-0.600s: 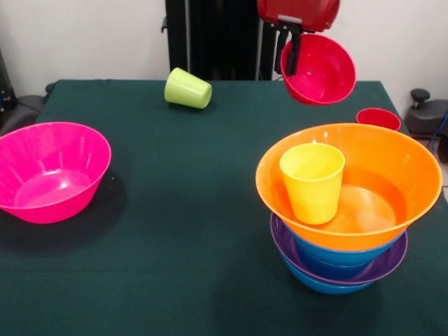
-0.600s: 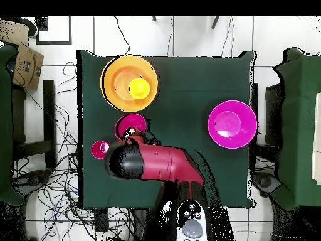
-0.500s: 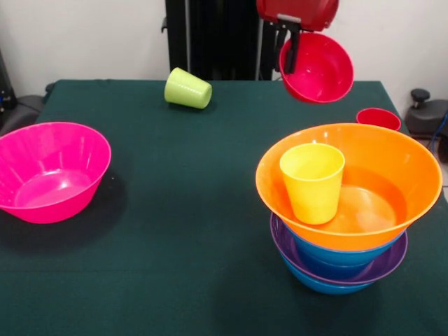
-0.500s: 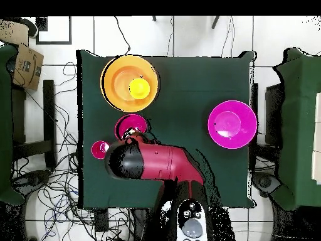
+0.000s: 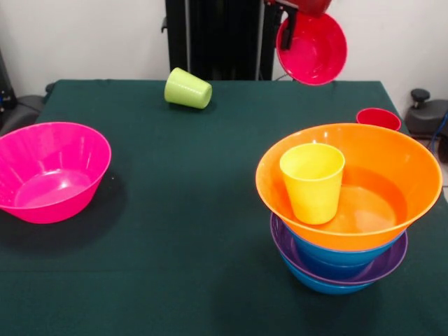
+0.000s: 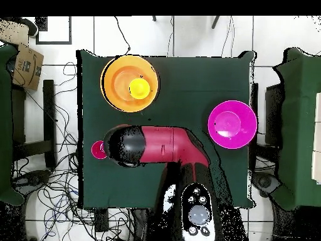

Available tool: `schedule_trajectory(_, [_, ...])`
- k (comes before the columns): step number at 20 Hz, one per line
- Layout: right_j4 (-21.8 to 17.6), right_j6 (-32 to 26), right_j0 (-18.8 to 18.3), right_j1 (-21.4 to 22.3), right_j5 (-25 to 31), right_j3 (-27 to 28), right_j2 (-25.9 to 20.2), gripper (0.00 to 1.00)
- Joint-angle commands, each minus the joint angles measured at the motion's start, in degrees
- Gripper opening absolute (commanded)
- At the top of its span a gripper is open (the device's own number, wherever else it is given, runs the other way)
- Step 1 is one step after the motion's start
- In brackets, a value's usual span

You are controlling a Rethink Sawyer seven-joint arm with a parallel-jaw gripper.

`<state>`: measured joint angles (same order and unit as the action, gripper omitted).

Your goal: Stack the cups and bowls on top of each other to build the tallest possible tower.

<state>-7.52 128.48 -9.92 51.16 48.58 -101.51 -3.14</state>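
- A robot lab is showing here, not a home.
- A red and black arm is reaching over a table draped in dark green cloth.
- Loose cables are trailing across the white tiled floor.
- A cardboard box is sitting beside the table.
- A plain white wall is standing behind.

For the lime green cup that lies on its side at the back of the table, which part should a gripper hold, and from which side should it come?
The lime green cup lies tipped over, mouth toward the pink bowl's side. Probably best to come straight down and close across its tapered wall near the middle, since the rim is not facing up.
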Motion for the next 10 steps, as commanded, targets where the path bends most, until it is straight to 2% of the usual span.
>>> schedule_trajectory(1, [-2.0,-13.7,-2.9,-2.3,2.5,6.1,-9.8,0.00])
schedule_trajectory(6, [-0.4,-11.7,-7.0,-2.5,-6.7,5.2,-13.4,0.00])
schedule_trajectory(10, [-1.2,-13.2,-10.4,-3.1,-10.1,5.2,-17.0,0.00])
